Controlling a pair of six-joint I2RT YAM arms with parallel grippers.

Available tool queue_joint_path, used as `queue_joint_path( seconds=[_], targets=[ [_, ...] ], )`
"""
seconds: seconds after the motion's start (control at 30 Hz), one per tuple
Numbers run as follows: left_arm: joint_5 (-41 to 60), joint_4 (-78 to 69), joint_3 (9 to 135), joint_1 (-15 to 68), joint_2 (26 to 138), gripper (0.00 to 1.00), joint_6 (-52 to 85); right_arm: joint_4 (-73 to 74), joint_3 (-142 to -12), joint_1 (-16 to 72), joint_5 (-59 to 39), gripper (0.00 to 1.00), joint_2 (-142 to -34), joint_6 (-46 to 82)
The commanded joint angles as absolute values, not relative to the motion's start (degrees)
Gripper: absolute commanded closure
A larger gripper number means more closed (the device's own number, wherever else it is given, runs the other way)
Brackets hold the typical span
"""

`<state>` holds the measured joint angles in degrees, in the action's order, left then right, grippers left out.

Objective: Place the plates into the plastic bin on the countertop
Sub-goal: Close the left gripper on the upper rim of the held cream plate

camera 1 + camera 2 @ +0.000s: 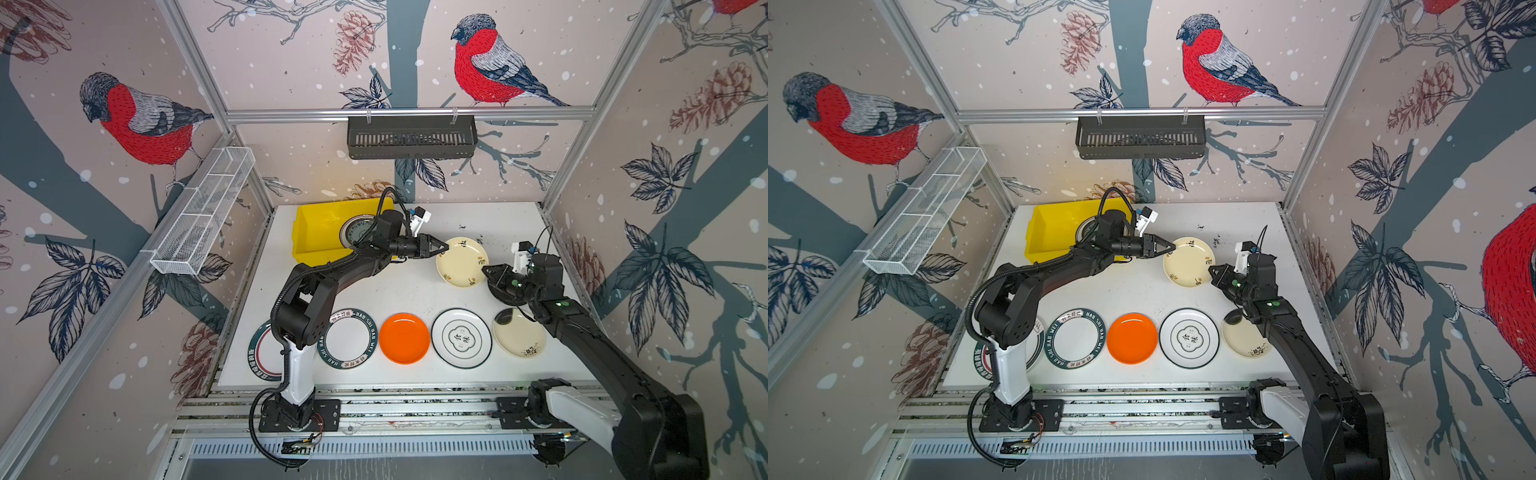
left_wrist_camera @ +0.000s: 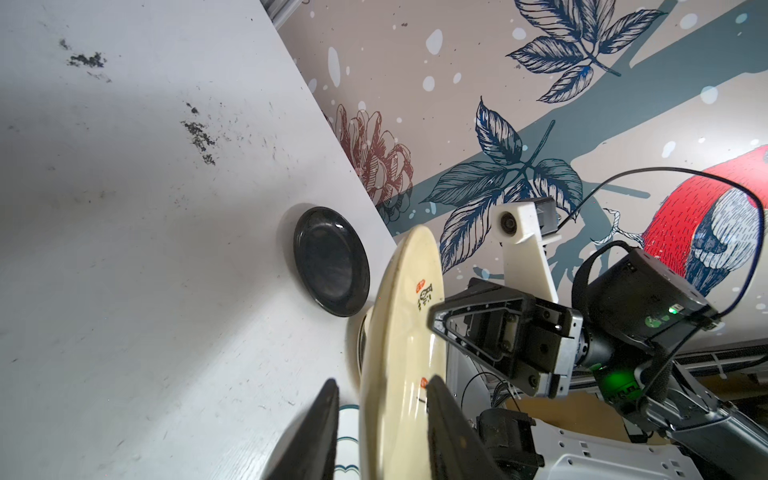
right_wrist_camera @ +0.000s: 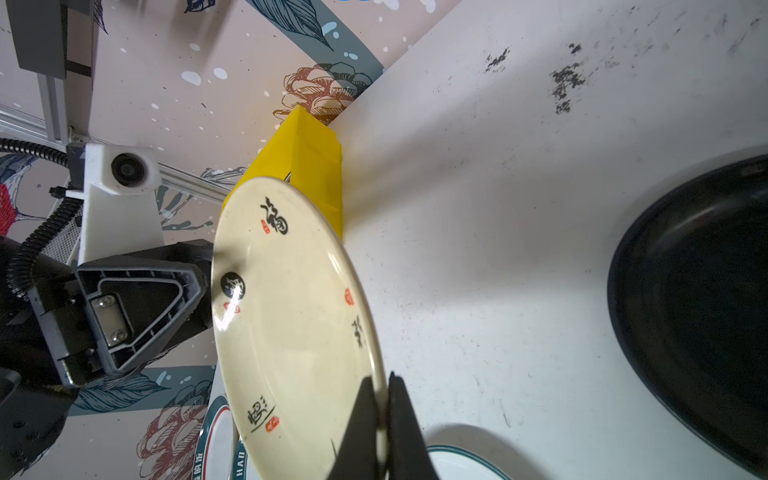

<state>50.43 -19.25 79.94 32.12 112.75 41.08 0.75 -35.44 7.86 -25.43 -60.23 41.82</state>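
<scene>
A cream plate (image 1: 462,262) (image 1: 1188,262) hangs tilted above the countertop (image 1: 395,291). My right gripper (image 1: 485,270) (image 3: 380,378) is shut on its near rim. My left gripper (image 1: 446,248) (image 2: 382,379) straddles the opposite rim, one finger against the plate's face (image 2: 399,332), the other a little off its underside. The yellow plastic bin (image 1: 316,232) (image 3: 316,166) stands back left with a patterned plate (image 1: 357,230) inside. Along the front lie a green-lettered plate (image 1: 349,338), an orange one (image 1: 404,338) and a white one with characters (image 1: 461,337).
A second cream plate (image 1: 519,338) and a black plate (image 2: 330,262) lie under my right arm. Another green-rimmed plate (image 1: 259,357) is half hidden behind the left arm's base. A black slotted basket (image 1: 411,137) and a white wire basket (image 1: 203,212) hang on the walls.
</scene>
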Motion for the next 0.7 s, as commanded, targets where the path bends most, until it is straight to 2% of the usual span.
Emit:
queue_joint_path(
  seconds=[0.0,0.67],
  targets=[
    [50.63,-24.24,79.94,32.24,113.11,0.67,43.33,4.22,-35.27,8.0,-26.14,0.95,-59.73,42.23],
    [49.35,-20.9,82.75,33.22,115.22,0.86,42.87,4.57,-35.08,8.09,-26.28,0.95,-60.21,41.95]
  ],
)
